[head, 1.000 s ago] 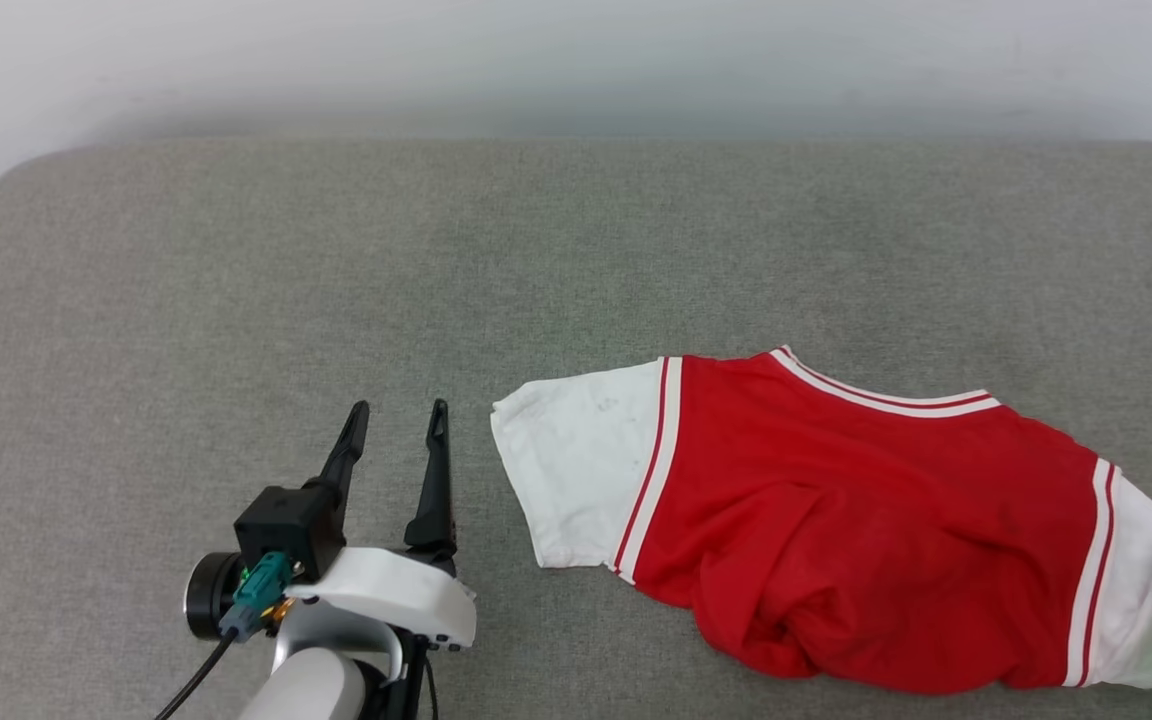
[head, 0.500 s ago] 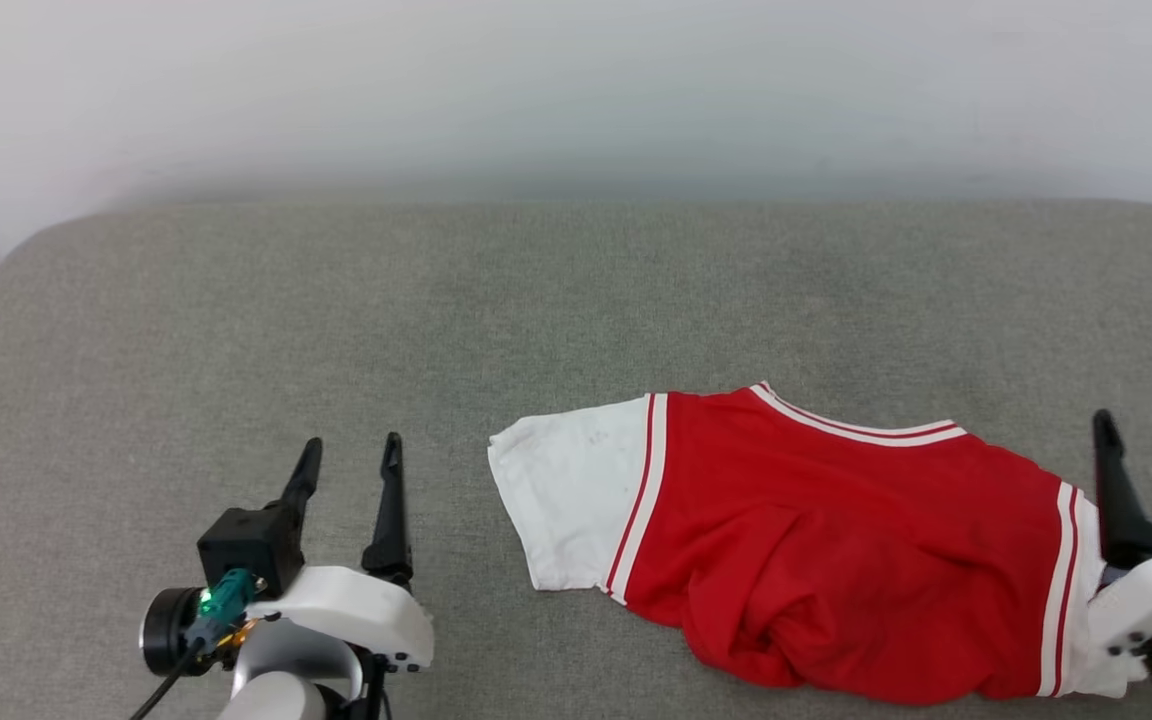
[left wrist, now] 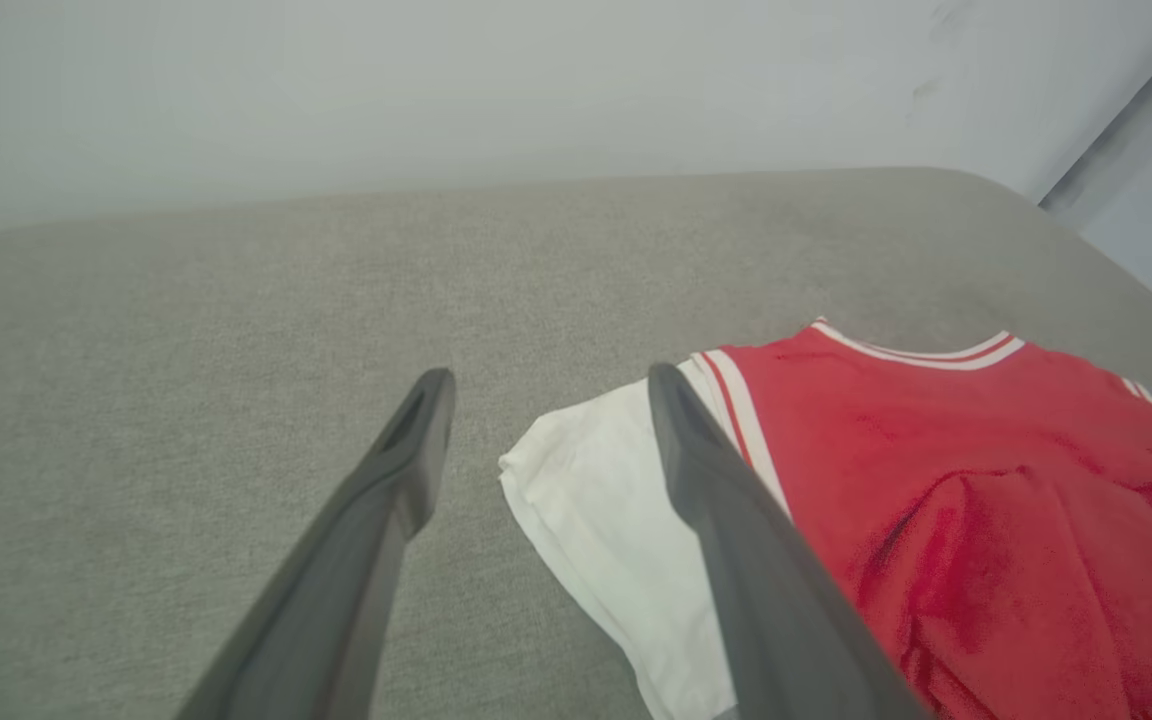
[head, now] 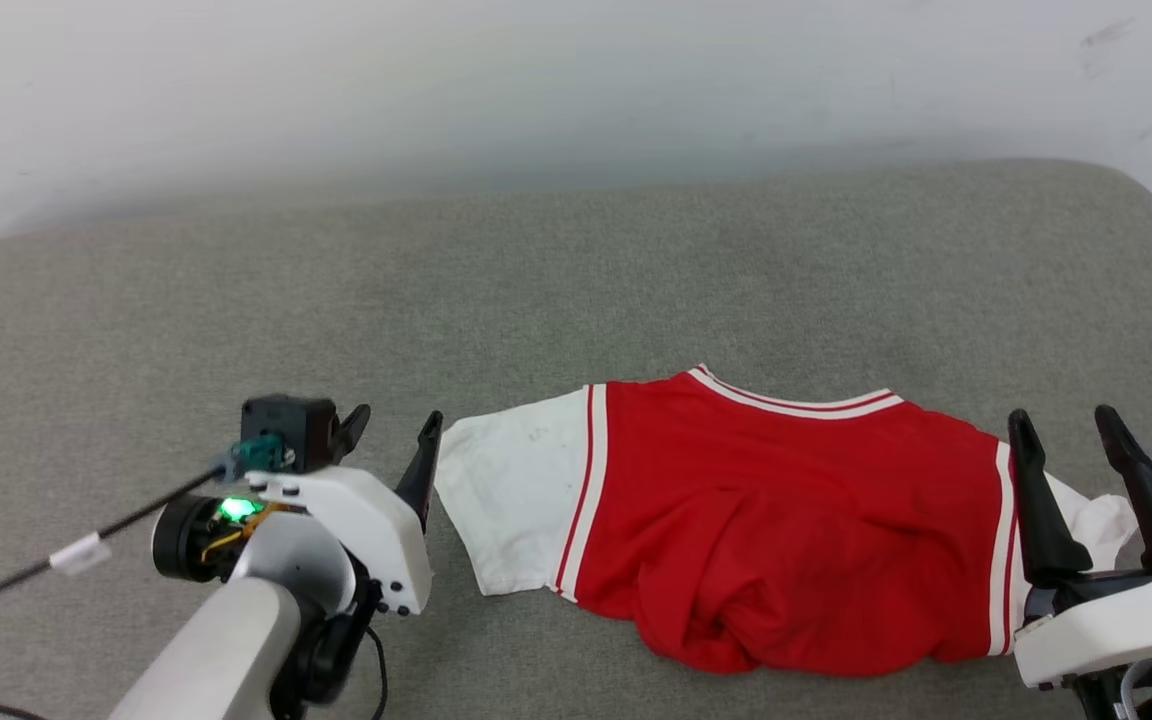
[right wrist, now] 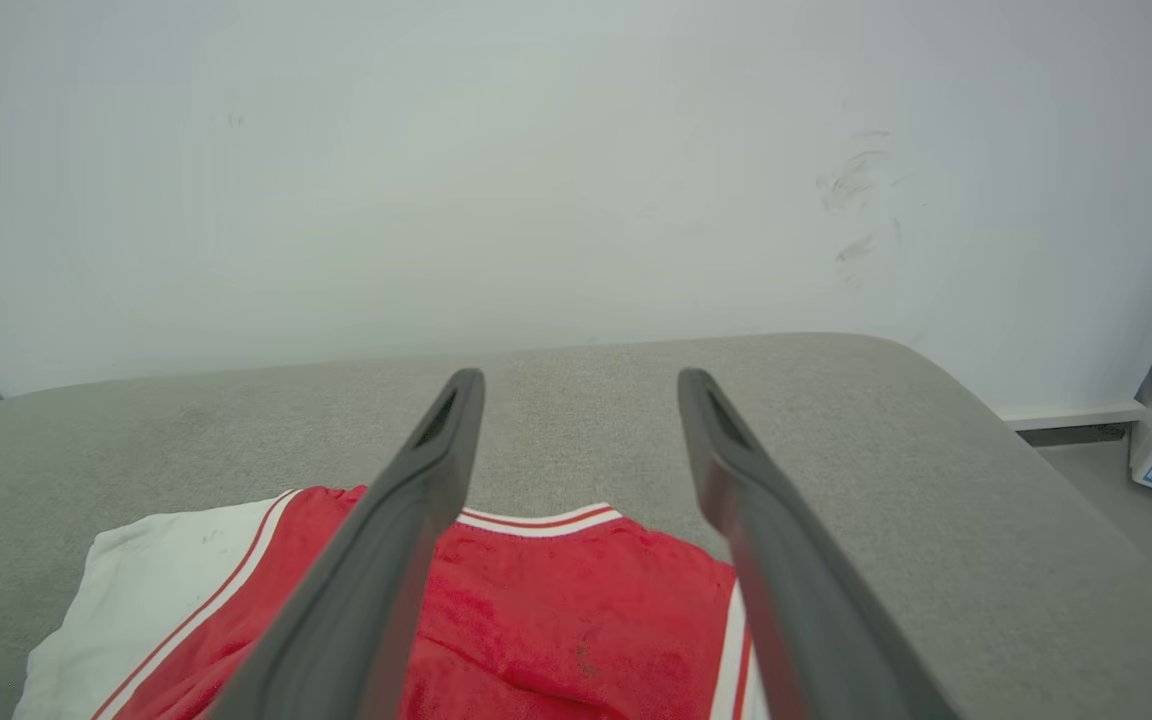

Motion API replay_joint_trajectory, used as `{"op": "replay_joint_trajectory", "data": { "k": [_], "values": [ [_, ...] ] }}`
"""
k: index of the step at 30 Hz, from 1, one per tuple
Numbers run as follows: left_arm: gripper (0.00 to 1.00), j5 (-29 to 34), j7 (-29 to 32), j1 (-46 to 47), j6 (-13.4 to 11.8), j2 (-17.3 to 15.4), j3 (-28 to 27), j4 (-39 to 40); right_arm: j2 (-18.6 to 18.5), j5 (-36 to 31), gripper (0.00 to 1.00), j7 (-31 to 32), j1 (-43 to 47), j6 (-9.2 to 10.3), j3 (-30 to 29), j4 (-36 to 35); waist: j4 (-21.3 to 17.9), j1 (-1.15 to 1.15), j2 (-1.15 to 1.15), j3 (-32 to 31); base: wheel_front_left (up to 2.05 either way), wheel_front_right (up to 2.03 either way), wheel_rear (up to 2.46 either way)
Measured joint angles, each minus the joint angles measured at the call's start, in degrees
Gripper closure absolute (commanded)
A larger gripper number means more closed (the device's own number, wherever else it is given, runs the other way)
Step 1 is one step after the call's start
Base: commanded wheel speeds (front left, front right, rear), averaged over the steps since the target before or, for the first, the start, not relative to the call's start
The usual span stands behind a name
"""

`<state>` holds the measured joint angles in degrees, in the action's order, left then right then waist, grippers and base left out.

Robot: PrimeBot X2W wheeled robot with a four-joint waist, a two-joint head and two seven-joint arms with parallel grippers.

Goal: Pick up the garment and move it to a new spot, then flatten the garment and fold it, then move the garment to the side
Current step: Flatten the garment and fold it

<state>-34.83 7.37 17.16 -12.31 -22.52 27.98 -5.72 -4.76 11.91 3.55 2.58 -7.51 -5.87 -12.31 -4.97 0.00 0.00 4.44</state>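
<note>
Garment (head: pixel 786 500) lay rumpled on the grey padded surface (head: pixel 536 280), the left pincer (head: pixel 396 420) spread beside its white sleeve and the right pincer (head: pixel 1062 430) spread at the other; we judged both should pinch sleeve edges low, then lift together.

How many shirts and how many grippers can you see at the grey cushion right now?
Shirt: 1, red with white sleeves
Grippers: 2, the left gripper and the right gripper, both open
Total: 3
</note>
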Motion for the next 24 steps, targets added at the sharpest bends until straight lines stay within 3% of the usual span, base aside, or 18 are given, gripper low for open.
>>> {"op": "replay_joint_trajectory", "data": {
  "k": [3, 7, 17, 18, 20, 24],
  "values": [
    [0.00, -2.01, 8.36, 3.99, 1.26, -1.08, 0.91, -1.63, 0.15, 0.24, 0.00, -0.46, -0.83, 0.01, 1.11, -1.81, -1.08, 0.00, 0.00, 2.14, 0.00, 0.00, 0.00],
    [0.00, -3.08, 17.51, 7.64, 1.07, -3.18, 1.67, -4.02, 0.26, 0.78, 0.00, -1.64, -2.76, 0.00, 2.92, -3.39, -2.65, 0.00, 0.00, 5.56, 0.00, 0.00, 0.00],
    [0.00, -5.80, 30.58, 12.44, 2.75, -5.86, 3.53, -8.46, 0.41, 2.78, 0.00, -4.92, -5.85, 0.00, 5.64, -1.38, -6.80, 0.00, 0.00, 13.02, 0.00, 0.00, 0.00],
    [0.14, -6.34, 33.19, 13.35, 3.23, -6.20, 4.02, -8.82, 0.41, 2.90, 0.00, -5.20, -6.04, 0.01, 5.69, -0.71, -7.48, 0.00, 0.00, 13.64, 0.00, 0.00, 0.00],
    [1.00, -6.46, 34.92, 13.91, 3.27, -6.53, 4.42, -9.00, 0.41, 3.20, 0.00, -5.56, -6.04, 0.01, 5.69, -0.15, -7.95, 0.00, 0.00, 13.88, 0.00, 0.00, 0.00],
    [1.00, -6.50, 33.43, 13.30, 3.22, -5.60, 4.83, -9.06, 0.42, 3.71, 0.00, -5.50, -6.06, 0.01, 5.49, 0.81, -7.95, 0.00, 0.00, 13.16, 0.00, 0.00, 0.00]
  ]
}}
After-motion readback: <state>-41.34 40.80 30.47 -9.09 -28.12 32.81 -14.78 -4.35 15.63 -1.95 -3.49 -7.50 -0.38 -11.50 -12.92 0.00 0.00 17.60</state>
